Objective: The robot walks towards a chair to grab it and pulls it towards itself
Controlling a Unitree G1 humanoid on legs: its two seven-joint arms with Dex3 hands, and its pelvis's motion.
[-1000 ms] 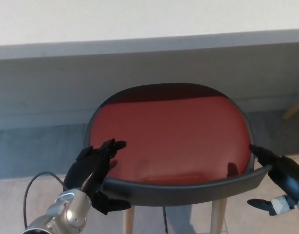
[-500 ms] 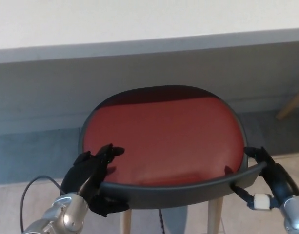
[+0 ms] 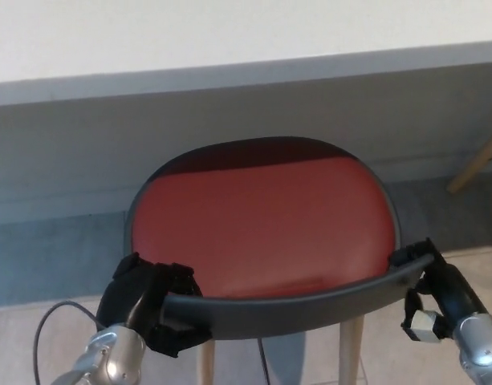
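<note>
Just the head view here. The chair (image 3: pixel 262 228) sits right in front and between the two robot hands. It's got a rounded red seat (image 3: pixel 262 216), smooth and slightly shiny, with a darker shadowed strip along its far edge. A dark grey backrest (image 3: pixel 294 309) curves along the near side like a low band, and two pale wood legs (image 3: pixel 354 349) poke out below it.

The backrest is the side closest to the robot, so the chair faces away toward the grey panel (image 3: pixel 229 104) beyond it. The seat's long axis runs left to right, from one robot hand to the other.

The left robot hand (image 3: pixel 149 305) is clamped on the left end of the backrest, with fingers curled over the top edge and the thumb tucked under. The right robot hand (image 3: pixel 434 285) is wrapped around the right end, fingers closed tight on the rim.

A thin black cable (image 3: pixel 46 325) loops just outside the left robot hand, over the beige floor (image 3: pixel 21 337). Well beyond the right robot hand, another wooden leg (image 3: pixel 474 164) leans in from the edge.
</note>
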